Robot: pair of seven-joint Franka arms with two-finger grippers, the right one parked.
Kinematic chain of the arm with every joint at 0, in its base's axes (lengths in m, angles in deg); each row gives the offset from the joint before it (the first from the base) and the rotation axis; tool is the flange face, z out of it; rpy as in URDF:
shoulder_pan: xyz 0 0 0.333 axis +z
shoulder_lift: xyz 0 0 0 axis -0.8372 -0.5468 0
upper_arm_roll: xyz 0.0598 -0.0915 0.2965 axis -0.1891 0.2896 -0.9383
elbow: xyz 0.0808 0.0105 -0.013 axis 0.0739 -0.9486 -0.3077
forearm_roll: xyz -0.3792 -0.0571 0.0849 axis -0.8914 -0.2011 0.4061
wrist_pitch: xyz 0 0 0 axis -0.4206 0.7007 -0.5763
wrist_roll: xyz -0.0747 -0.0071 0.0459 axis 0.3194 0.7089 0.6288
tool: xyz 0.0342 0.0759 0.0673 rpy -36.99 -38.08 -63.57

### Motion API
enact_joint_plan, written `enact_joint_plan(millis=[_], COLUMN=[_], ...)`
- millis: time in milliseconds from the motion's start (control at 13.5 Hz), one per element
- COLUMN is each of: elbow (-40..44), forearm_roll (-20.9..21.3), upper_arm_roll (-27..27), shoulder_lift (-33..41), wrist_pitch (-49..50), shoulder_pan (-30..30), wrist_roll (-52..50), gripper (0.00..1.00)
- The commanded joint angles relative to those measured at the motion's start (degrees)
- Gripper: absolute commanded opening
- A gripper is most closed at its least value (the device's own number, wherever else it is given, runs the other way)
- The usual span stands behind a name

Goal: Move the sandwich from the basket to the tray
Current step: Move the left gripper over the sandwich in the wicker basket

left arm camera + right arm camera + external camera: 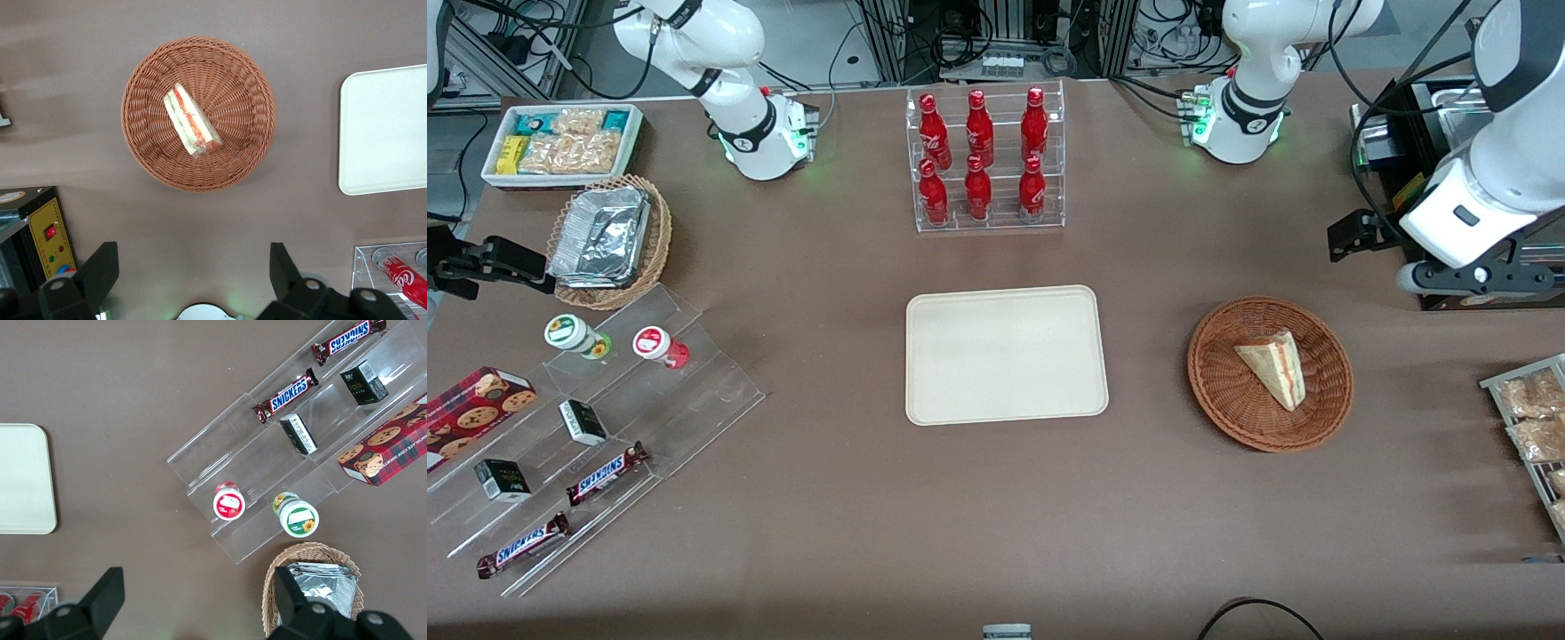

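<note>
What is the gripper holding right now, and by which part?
Nothing. The gripper is open and empty, hanging high above the table, while the sandwich lies untouched in the basket.

My work surface is a brown table. The cream tray lies flat near its centre. The reddish-brown basket rests on it beside the tray, toward my working end. A clear rack of red bottles stands farther from the front camera than the tray. Toward the parked arm's end lie a tan wicker basket of foil containers, a white bin of snack packets and a clear stepped display. My gripper hangs over bare table near the basket, fingers spread wide.
</note>
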Motion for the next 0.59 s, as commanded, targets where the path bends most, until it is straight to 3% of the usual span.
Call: enact_joint_plan(millis=[0,520], elbow=[1.7,-2.2], forearm_roll=[0.7,0.5], upper_arm_roll=[0.2,0.2], shoulder_lift=[-0.7,-1.2], wrist_pitch=[0.6,-1.9], shoulder_pan=[0.1,0.1], wrist_roll=[0.7,-0.9], gripper=[1.0,1.0])
